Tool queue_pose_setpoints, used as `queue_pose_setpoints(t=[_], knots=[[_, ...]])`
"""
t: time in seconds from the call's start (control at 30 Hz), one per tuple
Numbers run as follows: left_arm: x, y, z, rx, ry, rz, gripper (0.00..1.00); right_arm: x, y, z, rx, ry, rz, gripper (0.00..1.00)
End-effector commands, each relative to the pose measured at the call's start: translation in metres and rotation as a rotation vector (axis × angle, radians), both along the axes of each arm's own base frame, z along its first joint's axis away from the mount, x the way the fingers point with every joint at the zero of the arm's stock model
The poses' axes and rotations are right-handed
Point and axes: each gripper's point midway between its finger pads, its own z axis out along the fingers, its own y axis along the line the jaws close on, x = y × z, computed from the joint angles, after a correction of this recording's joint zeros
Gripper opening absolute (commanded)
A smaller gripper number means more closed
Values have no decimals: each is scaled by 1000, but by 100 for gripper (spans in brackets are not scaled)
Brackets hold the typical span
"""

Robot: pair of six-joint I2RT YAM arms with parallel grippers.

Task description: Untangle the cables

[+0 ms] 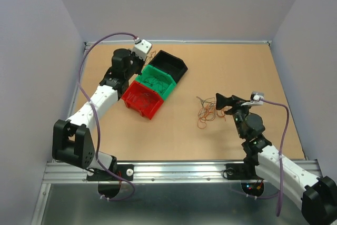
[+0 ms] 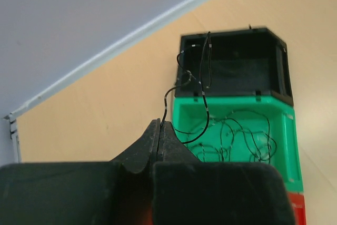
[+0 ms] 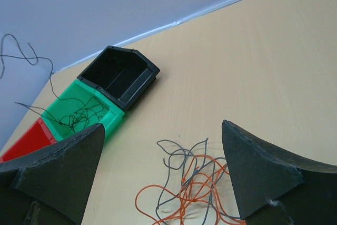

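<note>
Left gripper: fingers are pressed fully together and a single dark wire is pinched between their tips. The wire is seen curling up and away from the tips, held in the air over the green bin, with the black bin just beyond it. Loose dark wires are seen lying inside the green bin; the red bin is set against its other side. Right gripper: fingers are spread wide and nothing is gripped. It is held well above the table near the cable clump, a knot of orange and grey strands lying on the table, well apart from the three bins. Step judged in hand: one separated strand is being delivered for sorting, apparently to the green bin, while the remaining knot awaits the next pick. Next move judged to be required: the left fingers are to be parted so that the strand is dropped inside the bin walls; a single strand is then to be singled out at the clump's edge. Brands, labels, writing: none can be read.
</note>
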Motion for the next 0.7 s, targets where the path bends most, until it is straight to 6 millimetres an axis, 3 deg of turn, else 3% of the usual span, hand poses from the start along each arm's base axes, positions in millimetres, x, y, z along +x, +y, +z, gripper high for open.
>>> queue_pose_setpoints(t=[0.0, 0.1, 0.17, 0.27, 0.3, 0.47, 0.6, 0.67], knots=[[-22, -21, -30, 148, 106, -136, 0, 3, 4, 22, 1, -61, 22, 96], [-39, -39, -69, 262, 212, -186, 0, 4, 6, 22, -1, -56, 27, 96], [-30, -36, -85, 320, 264, -124, 0, 5, 8, 22, 2, -54, 35, 96], [-28, -36, -131, 388, 402, -139, 0, 4, 11, 22, 3, -54, 50, 96], [-19, -35, -148, 424, 441, -117, 0, 5, 11, 22, 0, -52, 49, 96], [19, -20, -182, 505, 454, 57, 0, 6, 15, 22, -2, -46, 69, 96], [20, -15, -218, 581, 500, 83, 0, 7, 18, 21, -14, -43, 80, 96], [19, -11, -222, 597, 501, 97, 0, 6, 18, 20, -19, -43, 84, 96]])
